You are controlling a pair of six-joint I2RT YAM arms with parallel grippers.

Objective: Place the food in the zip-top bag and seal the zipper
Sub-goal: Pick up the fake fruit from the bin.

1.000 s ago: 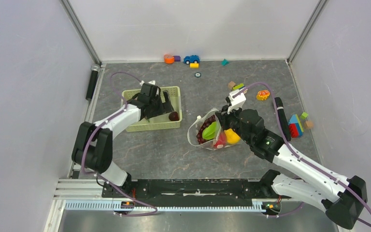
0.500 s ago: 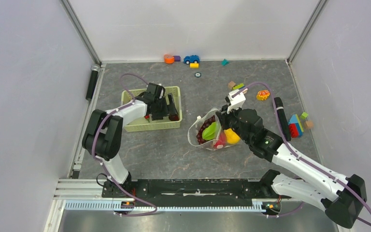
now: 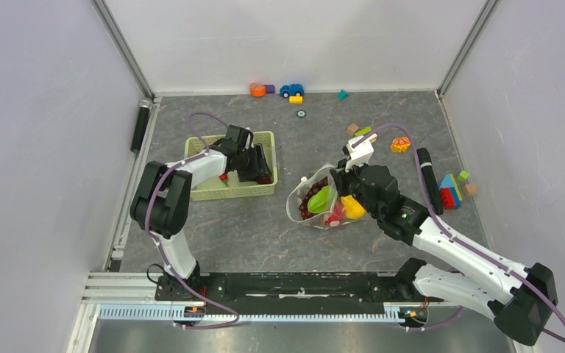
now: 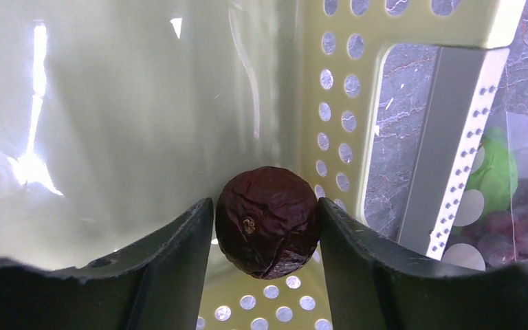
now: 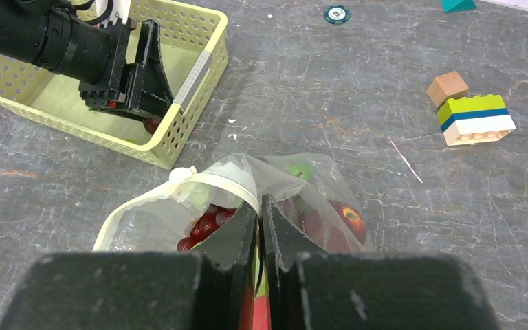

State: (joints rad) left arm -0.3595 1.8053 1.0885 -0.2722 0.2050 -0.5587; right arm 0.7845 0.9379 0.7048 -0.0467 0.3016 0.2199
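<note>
My left gripper (image 3: 262, 172) reaches into the right end of the pale green basket (image 3: 213, 193). In the left wrist view its jaws (image 4: 265, 203) press both sides of a dark brown wrinkled fruit (image 4: 268, 221) by the basket's perforated wall (image 4: 357, 103). The dotted zip-top bag (image 3: 303, 207) lies at centre, mouth open toward the basket. It holds a purple-red grape bunch (image 5: 203, 227), a red apple (image 5: 347, 220), a green piece (image 3: 320, 198) and a yellow piece (image 3: 353, 207). My right gripper (image 5: 260, 203) is shut on the bag's whitish zipper rim (image 5: 227, 184), holding it up.
A small red piece (image 3: 224, 177) lies in the basket. Toy blocks (image 5: 478, 118) lie beyond the bag; more blocks (image 3: 450, 191) and a black cylinder (image 3: 425, 165) are at the right. A blue car (image 3: 291, 90) and small pieces sit along the back wall.
My left gripper moved right inside the basket to the dark brown fruit and now straddles it. My right gripper and the bag stayed almost still.
</note>
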